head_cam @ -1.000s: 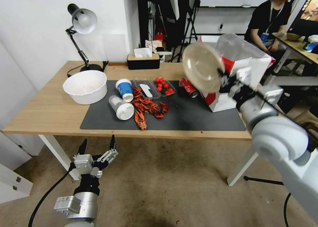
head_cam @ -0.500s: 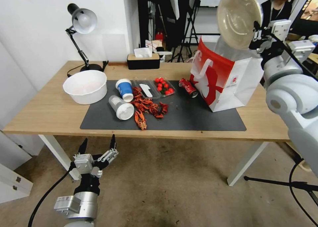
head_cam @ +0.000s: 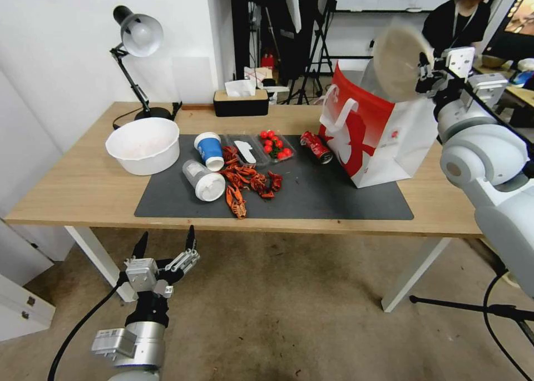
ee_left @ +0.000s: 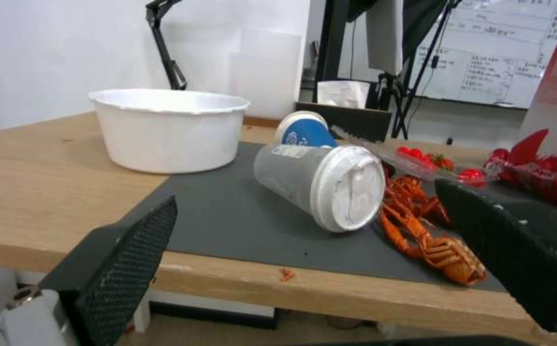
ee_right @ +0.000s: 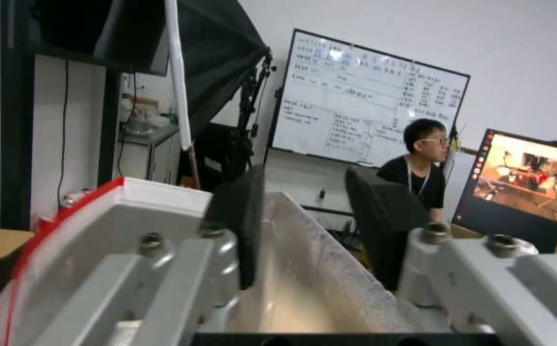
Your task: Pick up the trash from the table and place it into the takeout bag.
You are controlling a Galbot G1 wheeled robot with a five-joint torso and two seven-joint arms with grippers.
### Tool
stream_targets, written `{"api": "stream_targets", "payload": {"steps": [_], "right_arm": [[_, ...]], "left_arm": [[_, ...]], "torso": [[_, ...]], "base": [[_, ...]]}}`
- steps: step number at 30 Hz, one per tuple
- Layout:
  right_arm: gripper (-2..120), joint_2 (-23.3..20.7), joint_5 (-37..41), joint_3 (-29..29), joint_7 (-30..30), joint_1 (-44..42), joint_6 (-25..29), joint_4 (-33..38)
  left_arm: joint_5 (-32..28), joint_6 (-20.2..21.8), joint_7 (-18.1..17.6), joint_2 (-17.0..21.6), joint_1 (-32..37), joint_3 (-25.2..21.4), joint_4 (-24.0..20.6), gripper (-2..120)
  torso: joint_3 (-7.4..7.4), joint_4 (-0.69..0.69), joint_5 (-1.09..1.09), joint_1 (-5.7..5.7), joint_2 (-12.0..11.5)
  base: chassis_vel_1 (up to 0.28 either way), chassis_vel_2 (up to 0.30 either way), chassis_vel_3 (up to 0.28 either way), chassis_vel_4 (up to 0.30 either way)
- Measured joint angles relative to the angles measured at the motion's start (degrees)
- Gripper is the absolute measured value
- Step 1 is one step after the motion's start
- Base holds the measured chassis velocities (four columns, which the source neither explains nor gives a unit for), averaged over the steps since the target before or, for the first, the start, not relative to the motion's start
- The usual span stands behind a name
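A beige paper bowl (head_cam: 397, 61), tipped on edge and blurred, hangs over the open top of the red-and-white takeout bag (head_cam: 378, 130). My right gripper (head_cam: 427, 74) is just beside it; in the right wrist view its fingers (ee_right: 237, 226) stand apart, open, with the bowl (ee_right: 304, 278) low between them above the bag's rim (ee_right: 156, 190). On the grey mat (head_cam: 334, 194) lie a blue-and-white paper cup (head_cam: 209, 149), a clear plastic cup with white lid (head_cam: 203, 179) on its side and a red can (head_cam: 316, 147). My left gripper (head_cam: 164, 245) is open below the table's (head_cam: 72, 186) front edge.
Red crayfish shells (head_cam: 247, 181) and a clear tray of tomatoes (head_cam: 275, 145) lie mid-mat. A large white bowl (head_cam: 143, 145), a desk lamp (head_cam: 138, 36) and a tissue box (head_cam: 241, 102) occupy the left and back. A seated person is behind the bag.
The right arm swung the bowl from in front of the bag up over it; now the bowl has dropped lower towards the bag's mouth and blurs. The left arm stayed still.
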Motion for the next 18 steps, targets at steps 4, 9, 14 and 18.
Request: {"api": "stream_targets", "payload": {"steps": [4, 9, 14, 18], "right_arm": [[54, 0.0, 0.0, 0.0, -0.5, -0.2, 0.0, 0.1], [69, 0.0, 0.8, 0.2, -0.7, -0.9, 0.5, 1.0], [86, -0.1, 2.1, 0.7, -0.8, -2.3, 2.0, 2.8], [98, -0.2, 4.0, 1.5, -1.4, -5.0, 4.7, 5.3]], "left_arm": [[0.0, 0.0, 0.0, 0.0, -0.1, 0.0, 0.1, 100], [-0.2, 0.0, 0.0, 0.1, -0.2, 0.0, 0.1, 100], [-0.4, 0.0, 0.0, 0.1, -0.2, -0.1, 0.1, 100], [-0.4, 0.0, 0.0, 0.1, -0.2, -0.2, 0.1, 100]], "torso": [[0.00, 0.00, 0.00, 0.00, 0.0], [0.00, 0.00, 0.00, 0.00, 0.0], [0.00, 0.00, 0.00, 0.00, 0.0], [0.00, 0.00, 0.00, 0.00, 0.0]], "base": [[0.000, 0.000, 0.000, 0.000], [0.000, 0.000, 0.000, 0.000], [0.000, 0.000, 0.000, 0.000], [0.000, 0.000, 0.000, 0.000]]}}
